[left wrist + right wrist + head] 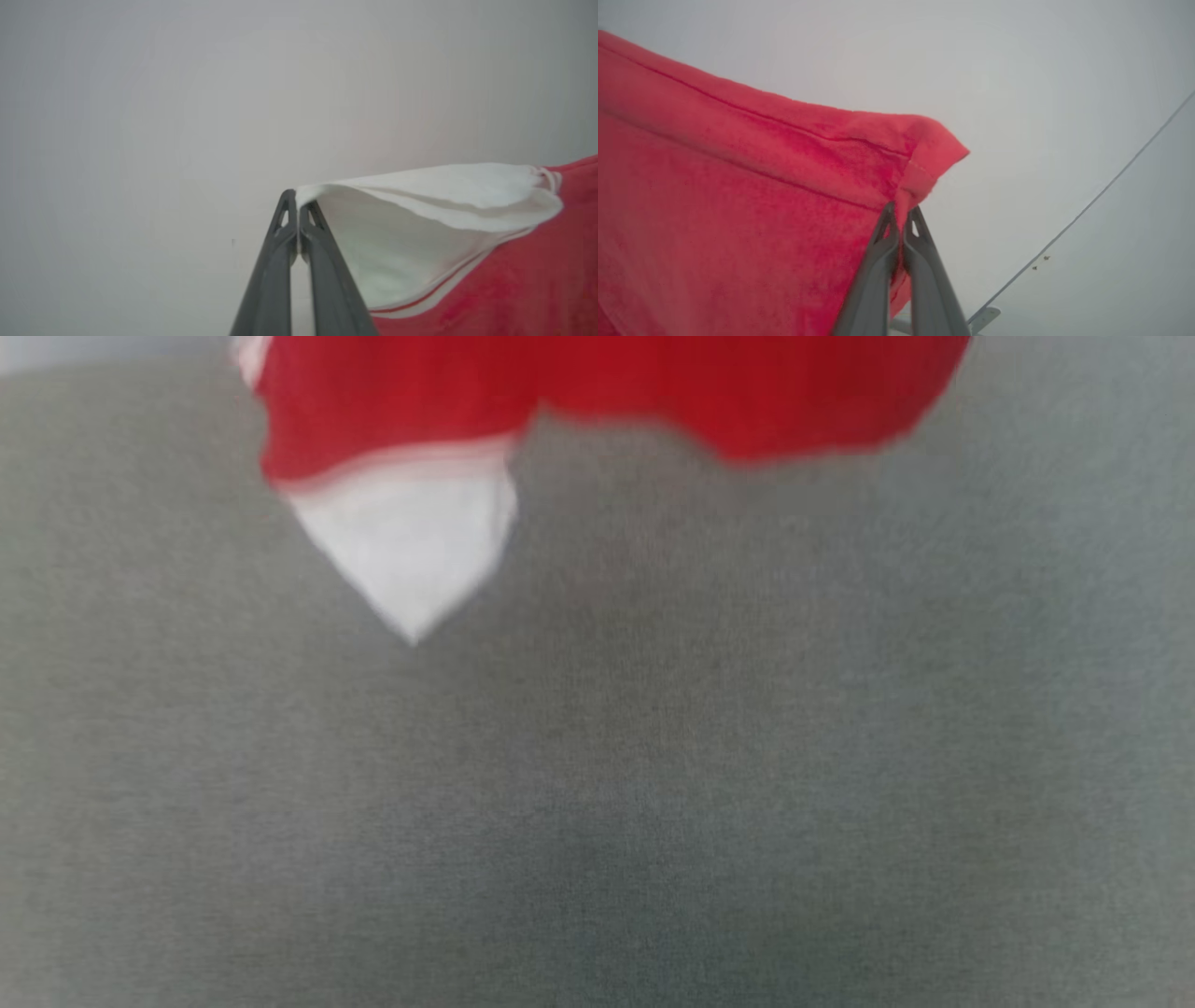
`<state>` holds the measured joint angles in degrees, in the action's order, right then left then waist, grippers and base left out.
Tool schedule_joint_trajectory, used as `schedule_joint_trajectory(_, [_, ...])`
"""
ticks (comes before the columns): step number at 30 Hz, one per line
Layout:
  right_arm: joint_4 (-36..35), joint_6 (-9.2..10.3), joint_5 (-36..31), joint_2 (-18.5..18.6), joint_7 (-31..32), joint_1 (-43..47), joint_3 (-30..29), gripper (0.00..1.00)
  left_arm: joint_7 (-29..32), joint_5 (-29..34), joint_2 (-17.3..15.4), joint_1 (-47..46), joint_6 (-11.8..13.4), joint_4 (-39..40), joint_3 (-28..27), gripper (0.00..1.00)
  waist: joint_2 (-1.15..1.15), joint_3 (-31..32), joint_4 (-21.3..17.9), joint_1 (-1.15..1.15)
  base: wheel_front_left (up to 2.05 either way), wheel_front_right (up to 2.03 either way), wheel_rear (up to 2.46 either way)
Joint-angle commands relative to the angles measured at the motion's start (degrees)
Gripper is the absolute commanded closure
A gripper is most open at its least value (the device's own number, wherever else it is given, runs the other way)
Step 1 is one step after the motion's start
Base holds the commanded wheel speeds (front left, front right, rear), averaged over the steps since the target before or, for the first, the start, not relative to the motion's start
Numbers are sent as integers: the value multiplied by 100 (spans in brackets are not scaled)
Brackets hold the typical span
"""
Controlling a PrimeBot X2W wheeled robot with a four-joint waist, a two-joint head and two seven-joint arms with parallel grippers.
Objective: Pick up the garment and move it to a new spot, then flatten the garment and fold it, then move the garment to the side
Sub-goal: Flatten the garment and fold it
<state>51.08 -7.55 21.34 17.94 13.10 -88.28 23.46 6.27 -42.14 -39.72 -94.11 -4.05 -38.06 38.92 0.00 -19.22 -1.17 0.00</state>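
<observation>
Grey counter (597,784) lies beneath the shirt (597,392), hanging between my pincers: left pincer (298,200) pinching its white sleeve (444,186), right pincer (901,212) pinching a red hem corner (934,154). I judge this the carrying step; next I must lower it and spread it flat.

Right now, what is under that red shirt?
A grey surface, with the shirt hanging above it and casting a faint shadow. The part behind the hanging cloth is covered.
</observation>
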Motion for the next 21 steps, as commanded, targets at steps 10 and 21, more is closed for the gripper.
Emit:
schedule_joint_trajectory(10, [738,13,-2355,-338,-2097,-584,-1394,100,-2082,826,452,-1193,-35,-1057,-81,100,0,-1032,129,0,0,0,0])
schedule_joint_trajectory(21, [1759,13,-2142,-852,-1841,712,-1233,100,-1352,-431,370,1033,-332,-649,991,100,0,-436,392,0,0,0,0])
